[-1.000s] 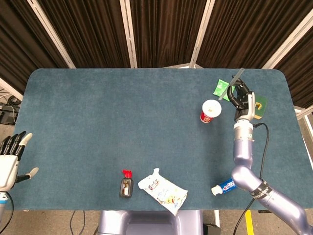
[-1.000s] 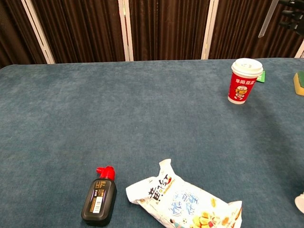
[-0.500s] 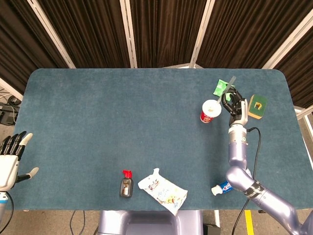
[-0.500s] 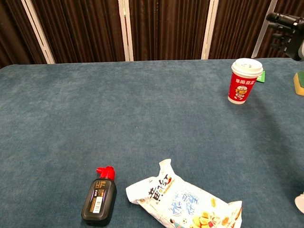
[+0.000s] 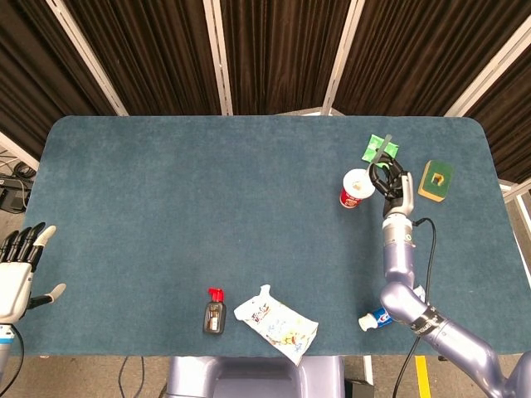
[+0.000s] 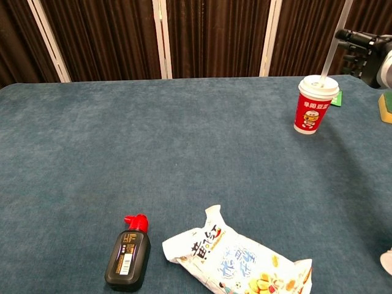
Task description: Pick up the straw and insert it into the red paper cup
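The red paper cup with a white lid stands at the table's right rear, also seen in the chest view. My right hand hovers just right of it and pinches the pale translucent straw. The straw leans up to the right, and its lower tip sits at the lid's top; whether it has entered the lid I cannot tell. In the chest view the right hand shows at the right edge, above cup height. My left hand hangs off the table's left edge, fingers spread, holding nothing.
A green packet lies behind the cup and a yellow-green sponge to its right. A toothpaste tube lies near the front right. A black ink bottle and a snack bag lie at the front middle.
My right hand has lowered the straw toward the cup. The straw's lower tip now meets the lid. The left hand has not moved.
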{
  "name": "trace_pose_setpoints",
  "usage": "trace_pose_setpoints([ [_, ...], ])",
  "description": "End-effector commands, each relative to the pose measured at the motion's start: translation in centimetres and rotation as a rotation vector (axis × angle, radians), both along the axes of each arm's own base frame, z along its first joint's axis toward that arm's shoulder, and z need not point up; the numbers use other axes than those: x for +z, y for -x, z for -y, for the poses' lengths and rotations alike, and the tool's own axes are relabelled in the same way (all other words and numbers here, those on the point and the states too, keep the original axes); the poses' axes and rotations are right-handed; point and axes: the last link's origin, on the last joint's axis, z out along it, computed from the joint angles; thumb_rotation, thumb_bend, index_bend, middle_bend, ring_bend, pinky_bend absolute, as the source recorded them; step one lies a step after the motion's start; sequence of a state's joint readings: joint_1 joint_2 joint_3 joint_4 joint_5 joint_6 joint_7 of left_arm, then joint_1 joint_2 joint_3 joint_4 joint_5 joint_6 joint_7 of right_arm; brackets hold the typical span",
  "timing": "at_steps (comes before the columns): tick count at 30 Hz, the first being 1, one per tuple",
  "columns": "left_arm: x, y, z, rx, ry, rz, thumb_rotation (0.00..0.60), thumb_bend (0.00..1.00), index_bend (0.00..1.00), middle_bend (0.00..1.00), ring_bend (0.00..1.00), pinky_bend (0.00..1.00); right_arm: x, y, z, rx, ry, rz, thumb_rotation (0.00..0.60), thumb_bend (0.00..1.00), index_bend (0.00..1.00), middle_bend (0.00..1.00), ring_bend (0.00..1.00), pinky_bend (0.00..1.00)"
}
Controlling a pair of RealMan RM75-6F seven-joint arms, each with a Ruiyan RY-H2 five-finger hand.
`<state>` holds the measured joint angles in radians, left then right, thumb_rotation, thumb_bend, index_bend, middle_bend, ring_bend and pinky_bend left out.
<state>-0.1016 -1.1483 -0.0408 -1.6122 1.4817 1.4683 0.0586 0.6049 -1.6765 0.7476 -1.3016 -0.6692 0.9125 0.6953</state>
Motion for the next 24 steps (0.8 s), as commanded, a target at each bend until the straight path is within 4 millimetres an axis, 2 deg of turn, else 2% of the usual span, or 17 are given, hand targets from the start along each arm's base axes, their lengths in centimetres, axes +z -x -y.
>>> trace_pose_setpoints([
  [1, -0.01, 0.00, -0.03, 0.001, 0.001, 0.001, 0.600, 0.17, 0.02, 0.00, 0.00, 0.00, -0.08, 0.05, 0.10, -0.002, -0.002, 0.005, 0.600, 0.46, 0.62, 0.20, 0.00, 0.00],
  [24, -0.07, 0.05, -0.12, 0.009, 0.009, 0.005, 0.600, 0.18, 0.03, 0.00, 0.00, 0.00, -0.72, 0.73, 0.48, -0.021, -0.032, 0.025, 0.600, 0.45, 0.63, 0.20, 0.00, 0.00],
])
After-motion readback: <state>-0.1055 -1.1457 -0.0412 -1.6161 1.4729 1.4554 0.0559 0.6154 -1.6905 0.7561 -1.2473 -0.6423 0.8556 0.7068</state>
